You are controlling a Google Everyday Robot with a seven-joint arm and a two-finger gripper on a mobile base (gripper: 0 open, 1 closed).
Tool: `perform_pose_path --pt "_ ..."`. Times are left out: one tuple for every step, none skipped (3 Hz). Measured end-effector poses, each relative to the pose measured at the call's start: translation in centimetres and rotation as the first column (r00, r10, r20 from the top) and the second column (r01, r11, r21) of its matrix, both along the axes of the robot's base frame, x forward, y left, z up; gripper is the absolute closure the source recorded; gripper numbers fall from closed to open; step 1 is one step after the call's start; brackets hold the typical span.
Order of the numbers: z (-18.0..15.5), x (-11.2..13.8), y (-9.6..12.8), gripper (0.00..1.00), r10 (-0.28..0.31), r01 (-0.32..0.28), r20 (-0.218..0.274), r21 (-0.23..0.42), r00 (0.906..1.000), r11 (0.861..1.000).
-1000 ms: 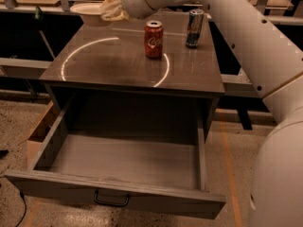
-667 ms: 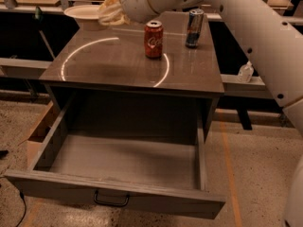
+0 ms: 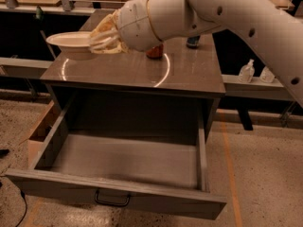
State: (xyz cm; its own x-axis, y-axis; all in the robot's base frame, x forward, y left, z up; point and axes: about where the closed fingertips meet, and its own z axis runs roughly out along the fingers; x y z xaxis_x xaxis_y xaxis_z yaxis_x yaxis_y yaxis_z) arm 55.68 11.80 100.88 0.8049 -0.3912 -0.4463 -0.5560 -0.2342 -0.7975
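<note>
— Speckled floor lies nearest, then a wide drawer pulled fully out of the cabinet, its inside bare. What sits above it?

— A dark tabletop with a bright ring of reflected light. Over its left side is a white bowl, lifted well clear and hanging partly past the left edge.

— Who has it?

— The pincer. It is closed on the bowl's right-hand rim, one finger over the lip and the other apparently under or inside it.

— How would you expect that bowl to handle?

— Light, I'd judge, and thin-walled: it looks like a paper or foam one. The rim is the only sensible grip, since the wall is too wide and shallow to span. Held by one side, it may droop or flex, and a hard squeeze could crease the lip. It looks empty, so it should carry little weight.

— And the arm?

— It comes in from the upper right, sloping down and leftwards over the tabletop, with the thick white wrist level and the pincer pointing left.

— Anything behind?

— A red can stands just behind the wrist, mostly hidden. A dark can stands farther back to the right, and pale bottles stand on a ledge beyond the cabinet.
</note>
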Motion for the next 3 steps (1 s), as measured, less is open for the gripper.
perform_pose_path --pt "-1.9 -4.4 -0.4 1.0 -0.007 0.007 -0.08 -0.004 0.9968 1.0" --pt "-4.9 -8.2 -1.2 1.0 -0.02 0.013 -0.163 -0.043 0.9864 0.999" --pt "-8.3 -11.5 -1.5 1.0 -0.032 0.006 -0.223 -0.119 0.9743 0.993"
